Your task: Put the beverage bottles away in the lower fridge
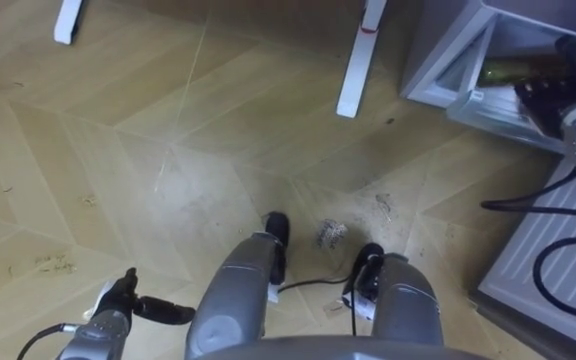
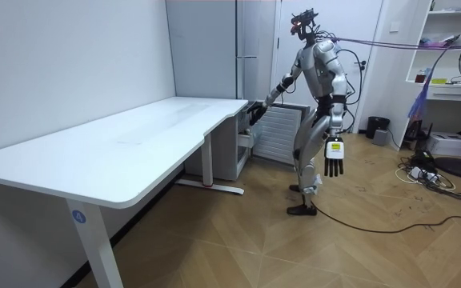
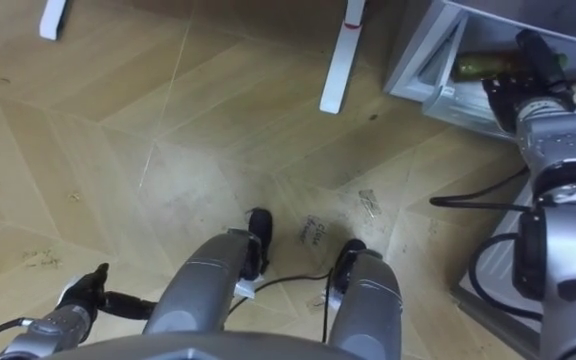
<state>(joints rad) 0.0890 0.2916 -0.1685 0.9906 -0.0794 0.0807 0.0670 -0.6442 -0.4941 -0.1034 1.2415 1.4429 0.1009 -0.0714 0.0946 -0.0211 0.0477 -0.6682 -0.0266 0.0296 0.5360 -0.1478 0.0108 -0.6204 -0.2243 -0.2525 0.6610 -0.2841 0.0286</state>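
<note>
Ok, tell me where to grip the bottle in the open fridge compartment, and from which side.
Grip the bottle round its middle, from above, with the grasp set across its length: it lies on its side in the fridge compartment, whose walls likely block a level approach. The right hand is at its right end.

right hand [image 1: 548, 95] at bottle [image 1: 503, 72] in fridge compartment [image 1: 446, 72] | left hand [image 1: 123, 300] low over floor [image 1: 118, 150]

The pale wooden chevron floor [image 1: 168, 150] is seen matt, scuffed and smudged. The long white desk top [image 2: 134, 136] is shown smooth and faintly sheened. A gloss is borne by the greenish bottle [image 1: 513, 72] in the smooth grey fridge compartment [image 1: 448, 60]
</note>
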